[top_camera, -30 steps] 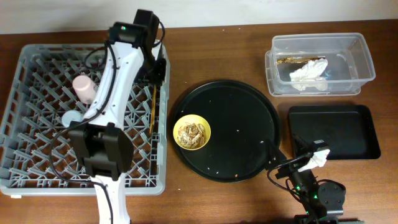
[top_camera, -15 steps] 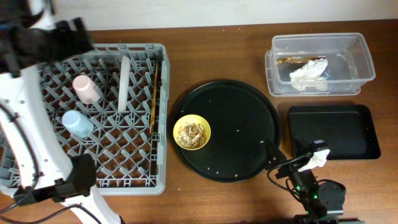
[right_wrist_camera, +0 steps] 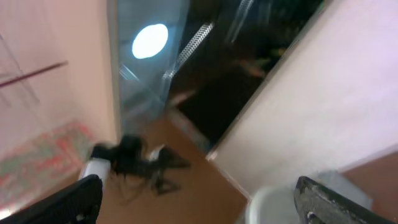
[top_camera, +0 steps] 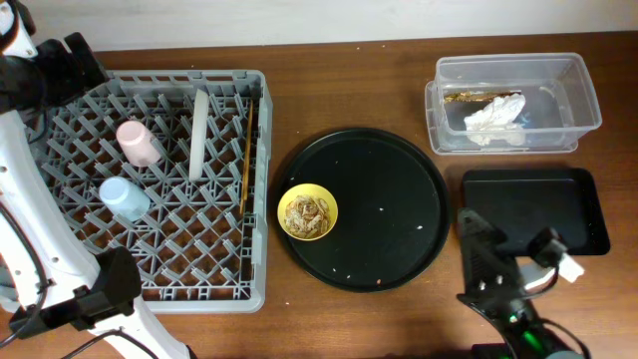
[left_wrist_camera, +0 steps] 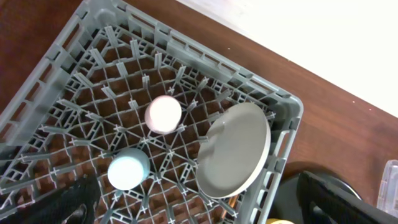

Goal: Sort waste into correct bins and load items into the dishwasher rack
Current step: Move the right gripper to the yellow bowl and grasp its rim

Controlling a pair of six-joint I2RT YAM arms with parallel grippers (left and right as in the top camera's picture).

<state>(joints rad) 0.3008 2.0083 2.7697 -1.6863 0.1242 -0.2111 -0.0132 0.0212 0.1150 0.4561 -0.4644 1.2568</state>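
The left gripper (left_wrist_camera: 202,205) and right gripper (right_wrist_camera: 202,199) gape empty; racking the round yellow bowl (top_camera: 284,202) unemptied would likely spill its beige shredded scraps (top_camera: 307,213).

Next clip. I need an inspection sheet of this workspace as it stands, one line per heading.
Surface: brown wooden table; light crumbs dot the round black tray.
Job's things: pink cup, light-blue cup, plate on edge and chopsticks sit in the dishwasher rack. The yellow bowl holding scraps is on the round tray. Clear tub and black rectangular tray are at the right.
Clutter: white tissue inside the clear tub.
Grippers: left gripper open above the rack; right gripper open, view blurred.
Cables: black cable along the left arm.
Surroundings: pale wall behind the table.
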